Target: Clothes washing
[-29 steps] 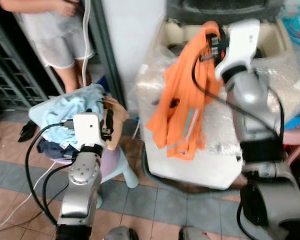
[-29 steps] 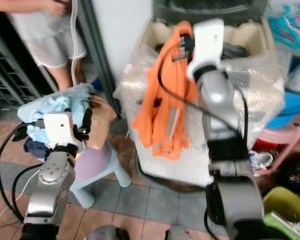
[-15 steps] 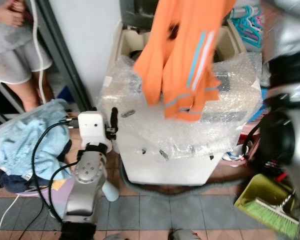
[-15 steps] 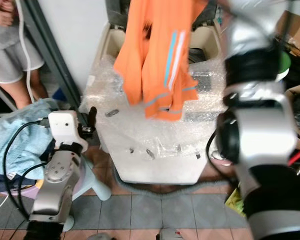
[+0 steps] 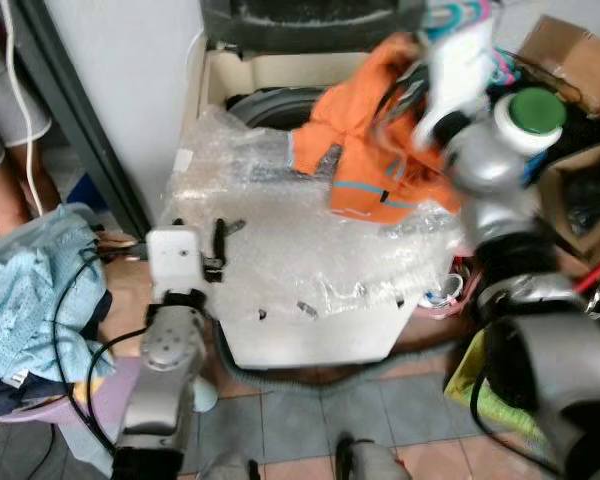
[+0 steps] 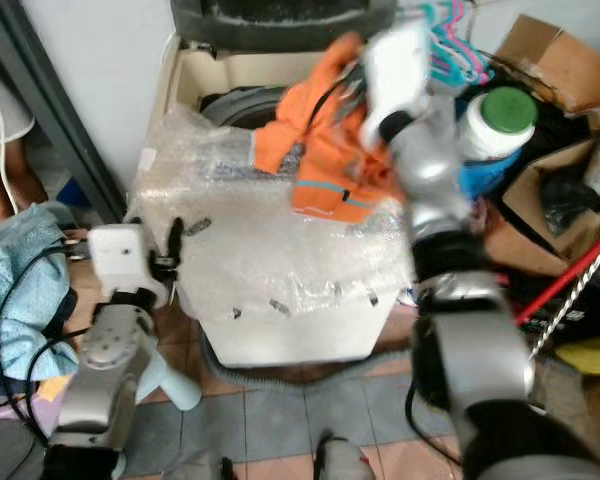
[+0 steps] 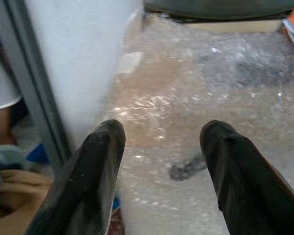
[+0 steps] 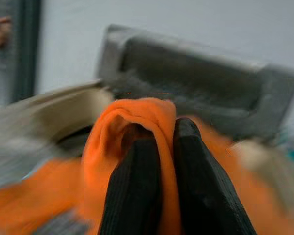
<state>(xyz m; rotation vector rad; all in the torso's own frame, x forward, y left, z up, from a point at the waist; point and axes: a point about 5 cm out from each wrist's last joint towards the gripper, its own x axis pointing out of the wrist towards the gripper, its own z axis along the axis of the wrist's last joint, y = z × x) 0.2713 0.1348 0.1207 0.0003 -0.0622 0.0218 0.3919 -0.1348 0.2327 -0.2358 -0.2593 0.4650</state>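
Far left from my head cam there's a person's leg (image 5: 2, 170) by the dark door frame, and below it a pile of light blue clothes (image 5: 25, 300) heaped on a lilac stool (image 5: 100, 395). My left hand (image 5: 220, 250) sits just off the front left corner of the washing machine (image 5: 310, 335), fingers spread apart with nothing between them; the wrist cam shows both black fingertips (image 7: 100, 147) hovering over the bubble wrap (image 5: 280, 240) that covers the machine's top. Further right, the orange garment (image 5: 380, 165) is bunched on the back right of the top, partly draped at the rim of the open drum (image 5: 265, 105). My right hand (image 8: 159, 161) is up there, fingers pressed together and pinching a fold of that orange fabric. Right of the machine I see a green-lidded jar (image 5: 528, 112), a cardboard box (image 5: 565, 50) and some turquoise hangers (image 6: 445, 45).
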